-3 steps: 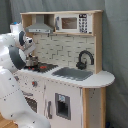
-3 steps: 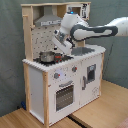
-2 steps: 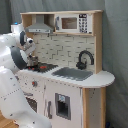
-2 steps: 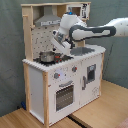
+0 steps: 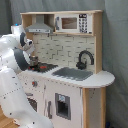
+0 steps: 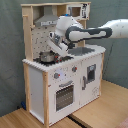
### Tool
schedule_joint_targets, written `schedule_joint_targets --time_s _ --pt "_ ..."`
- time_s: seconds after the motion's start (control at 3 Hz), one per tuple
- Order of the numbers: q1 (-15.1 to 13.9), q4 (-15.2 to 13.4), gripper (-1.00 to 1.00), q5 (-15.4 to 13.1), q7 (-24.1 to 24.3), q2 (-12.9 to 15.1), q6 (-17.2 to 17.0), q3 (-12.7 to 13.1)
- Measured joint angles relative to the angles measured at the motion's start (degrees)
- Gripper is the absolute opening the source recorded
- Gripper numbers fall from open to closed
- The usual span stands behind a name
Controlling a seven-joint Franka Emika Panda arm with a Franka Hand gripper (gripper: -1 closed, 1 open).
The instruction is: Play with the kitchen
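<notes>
Hardly shifted since a second ago — gripper [image 6: 52, 42] still poised over the stovetop, wrist perhaps a touch lower. Fingers stand apart, though hidden behind the wrist in the first exterior view and only faintly visible, dark against the backsplash, in the second exterior view.

Just beneath and beside the gripper: small metal pot [image 6: 47, 57] on the red-ringed black stovetop [image 5: 45, 66], pot [image 5: 34, 61] visible in both exterior views. Whether touching the pot, cannot tell.

Above the gripper: grey hood [image 6: 47, 20] under the top shelf. Behind: tiled backsplash [image 5: 60, 47]. Further along the counter, toward the first exterior view's right: grey sink [image 5: 74, 73] and black arched faucet [image 5: 85, 59], well apart from the gripper. Higher up, microwave [image 5: 72, 23] on its shelf.

Below the gripper: knobs [image 6: 56, 75] and oven door [image 6: 64, 94] on the front panel. All part of the kitchen [image 6: 60, 85] — tall, white and light wood, standing on a wooden table [image 6: 107, 112] before a grey curtain [image 5: 116, 45]. White arm [image 6: 100, 32] reaching in from the second exterior view's right.
</notes>
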Motion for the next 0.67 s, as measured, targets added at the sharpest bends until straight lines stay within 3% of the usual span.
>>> schedule_joint_targets --time_s 0.67 --pt "-6.54 5.24 1.0 0.01 -0.8 -2.0 -5.16 6.82"
